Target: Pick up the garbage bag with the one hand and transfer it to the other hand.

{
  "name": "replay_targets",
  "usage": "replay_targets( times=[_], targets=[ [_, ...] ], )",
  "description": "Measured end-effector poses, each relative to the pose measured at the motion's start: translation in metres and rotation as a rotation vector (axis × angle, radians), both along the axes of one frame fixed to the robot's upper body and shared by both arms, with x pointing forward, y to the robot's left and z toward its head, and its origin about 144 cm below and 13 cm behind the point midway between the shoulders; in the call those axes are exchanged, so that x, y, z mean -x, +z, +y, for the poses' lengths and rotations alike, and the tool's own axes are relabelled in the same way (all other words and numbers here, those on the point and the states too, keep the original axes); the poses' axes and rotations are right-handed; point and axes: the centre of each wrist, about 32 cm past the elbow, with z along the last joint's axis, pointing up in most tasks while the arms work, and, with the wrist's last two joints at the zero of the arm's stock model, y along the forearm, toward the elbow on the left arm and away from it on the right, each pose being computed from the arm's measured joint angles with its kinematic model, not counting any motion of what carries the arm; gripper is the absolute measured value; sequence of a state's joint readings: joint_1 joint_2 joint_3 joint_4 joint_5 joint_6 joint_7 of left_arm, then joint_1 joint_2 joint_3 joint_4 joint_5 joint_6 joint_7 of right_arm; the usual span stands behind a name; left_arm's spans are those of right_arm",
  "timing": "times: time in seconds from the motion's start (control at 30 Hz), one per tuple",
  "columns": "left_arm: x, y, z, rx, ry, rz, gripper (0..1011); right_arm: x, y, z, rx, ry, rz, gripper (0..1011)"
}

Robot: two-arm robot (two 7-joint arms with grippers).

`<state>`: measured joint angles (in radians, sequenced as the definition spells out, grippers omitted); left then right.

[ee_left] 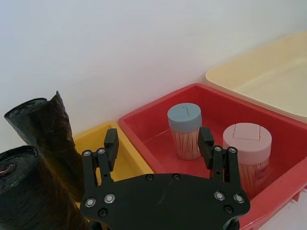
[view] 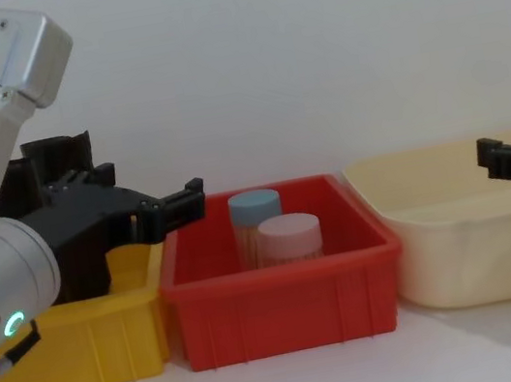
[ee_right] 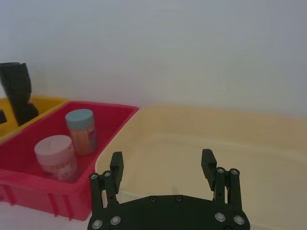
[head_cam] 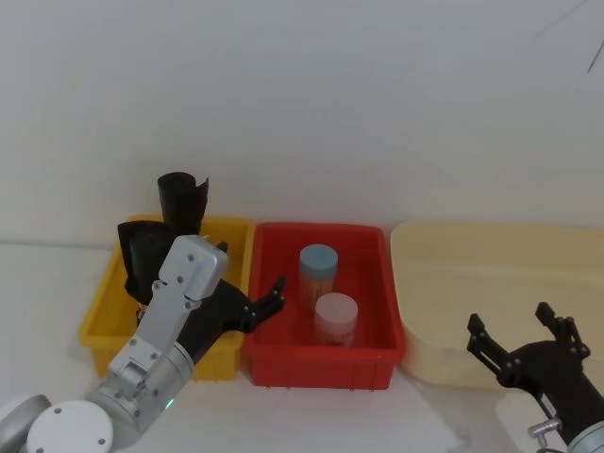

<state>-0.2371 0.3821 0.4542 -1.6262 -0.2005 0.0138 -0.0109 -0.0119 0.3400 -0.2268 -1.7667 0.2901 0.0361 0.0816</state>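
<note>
Head view, landmark: yellow bin (head_cam: 99, 326), leftmost of three bins on the table; all places below are taken from it.
Garbage bag: the garbage bag (head_cam: 140, 253) stands upright inside the yellow bin, toward its left side, with nothing gripping it.
Flared roll: the flared roll (head_cam: 182, 200) stands at the yellow bin's back wall, just behind the garbage bag. It is not the target.
Left gripper: the left gripper (ee_left: 158, 143) hangs over the yellow bin's right wall, tips aimed at the neighbouring red bin (head_cam: 321, 363). Jaws released, nothing between them.
Right gripper: the right gripper (head_cam: 514, 330) sits well apart from the yellow bin, beyond the red bin. Jaws spread, empty.
Step (judged): approach. No pick-up made, handover not begun.
Next move (judged): hold the left gripper still, bring the right gripper leftward with jaws open and avoid the flared roll.
</note>
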Motion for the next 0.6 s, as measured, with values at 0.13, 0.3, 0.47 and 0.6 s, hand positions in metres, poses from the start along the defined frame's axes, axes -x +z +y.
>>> replay_targets(
  times=[0.13, 0.3, 0.47, 0.6],
  targets=[
    [0.000, 0.000, 0.000, 0.000, 0.000, 0.000, 1001, -0.001, 0.002, 0.000, 0.002, 0.036, 0.003, 999],
    [0.000, 0.000, 0.000, 0.000, 0.000, 0.000, 1001, -0.003, 0.007, 0.000, 0.009, 0.095, 0.013, 999],
    [0.000, 0.000, 0.000, 0.000, 0.000, 0.000, 1001, -0.008, 0.013, 0.002, 0.023, 0.165, 0.029, 999],
    [0.000, 0.000, 0.000, 0.000, 0.000, 0.000, 1001, -0.011, 0.017, 0.003, 0.033, 0.209, 0.044, 1000]
  ],
)
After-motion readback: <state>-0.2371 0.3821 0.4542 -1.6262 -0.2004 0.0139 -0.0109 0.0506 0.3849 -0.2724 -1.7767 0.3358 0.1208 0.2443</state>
